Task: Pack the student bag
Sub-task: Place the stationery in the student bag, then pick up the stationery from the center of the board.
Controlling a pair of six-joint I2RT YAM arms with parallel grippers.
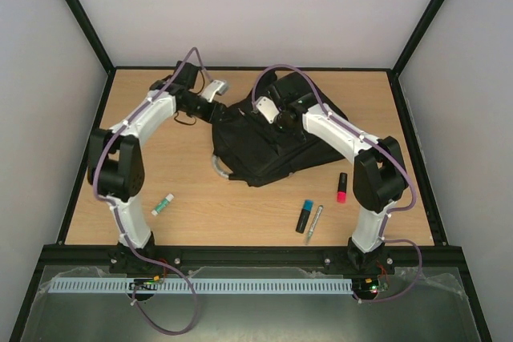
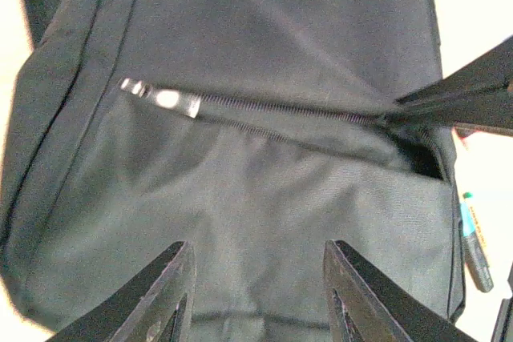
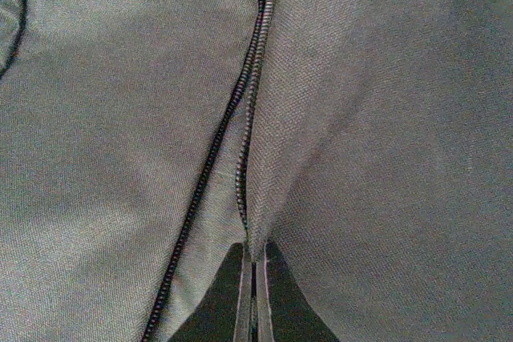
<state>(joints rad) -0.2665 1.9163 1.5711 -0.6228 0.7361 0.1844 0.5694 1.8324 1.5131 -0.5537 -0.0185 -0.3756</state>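
left gripper (image 2: pixel 256 251): fingers apart, nothing between them, hanging just over the bag's front panel
right gripper (image 3: pixel 253 267): fingers pressed together, clamped on a fold of the bag's fabric right beside the zip
bag (image 1: pixel 264 154): large, black, soft woven fabric, lying flat mid-table towards the far side, between the two arms; straps bunched at the far end
handle (image 1: pixel 218 167): grey-white loop sticking out of the bag's near-left edge
zip (image 2: pixel 280 110): black coil teeth running across the front panel; in the right wrist view the two rows stand parted near the clamp
zip pull (image 2: pixel 160 98): shiny metal tab at the end away from the right gripper
pocket mouth (image 2: pixel 421 159): small dark gap at the clamped end, fabric lifted there; cannot tell what is inside
table (image 1: pixel 200 222): light wood, bag and loose stationery on it
white-green tube (image 1: pixel 163 204): on the table near the left arm, well apart from the bag
blue marker (image 1: pixel 305 215): on the table in front of the bag
pen (image 1: pixel 313 224): silver, just beside the blue marker
pink marker (image 1: pixel 341 187): near the right arm, outside the bag
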